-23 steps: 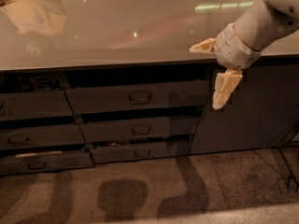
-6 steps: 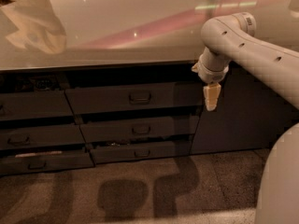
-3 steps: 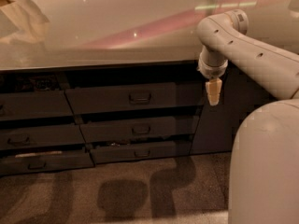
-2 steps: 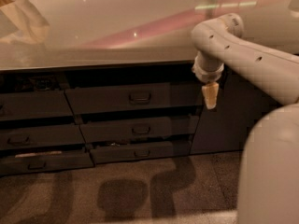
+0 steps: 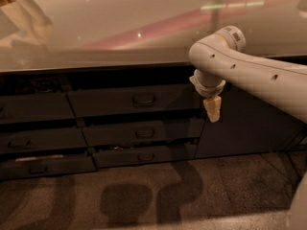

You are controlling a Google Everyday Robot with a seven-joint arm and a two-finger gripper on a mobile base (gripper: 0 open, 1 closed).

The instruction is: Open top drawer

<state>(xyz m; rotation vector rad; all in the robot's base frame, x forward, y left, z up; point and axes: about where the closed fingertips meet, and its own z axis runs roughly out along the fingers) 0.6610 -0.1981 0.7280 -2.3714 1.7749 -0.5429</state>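
1. Floor (image 5: 240, 195): speckled brown, nearest the camera, with dark rounded shadows (image 5: 125, 202) cast on it in front of the cabinet.
2. Arm (image 5: 254, 75): pale, enters from the right edge and bends down at a rounded joint.
3. Gripper (image 5: 212, 108): cream tip pointing mostly down, hanging in front of the cabinet face just right of the top drawer's right end. Released or clenched: released. It grasps nothing visible.
4. Top drawer (image 5: 105, 102): wide dark grey front directly under the counter edge, with a dark gap above it. Its small centred handle (image 5: 144, 99) sits well left of the gripper, apart from it.
5. Two narrower drawers (image 5: 144, 133) lie stacked below it; the lowest shows a thin gap along its top.
6. Left drawer column (image 5: 36, 108) and a plain cabinet door (image 5: 244, 128) flank these.
7. Countertop (image 5: 120, 28): glossy, farthest back, with pinkish reflected streaks.
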